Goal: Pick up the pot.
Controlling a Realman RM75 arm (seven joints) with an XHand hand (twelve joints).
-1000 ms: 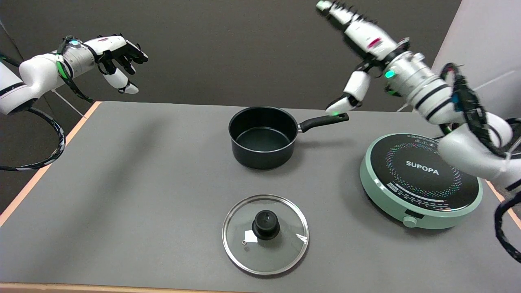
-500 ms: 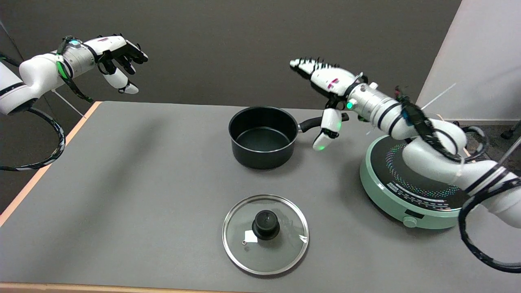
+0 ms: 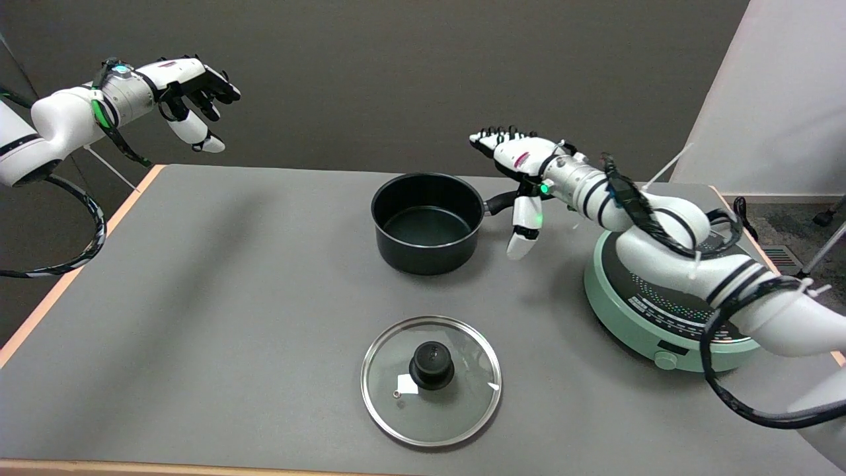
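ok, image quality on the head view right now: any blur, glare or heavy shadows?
Head view: sharp throughout, no motion blur on the right robot hand; soft, diffuse shadows beside the pot and induction cooker; slight reflections on the glass lid; backdrop dark and even.

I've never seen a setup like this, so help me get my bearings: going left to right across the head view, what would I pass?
Left hand in the air → pot → right hand over the pot's handle → green cooker. The glass lid lies nearer the camera, below the pot, so I leave it unranked.
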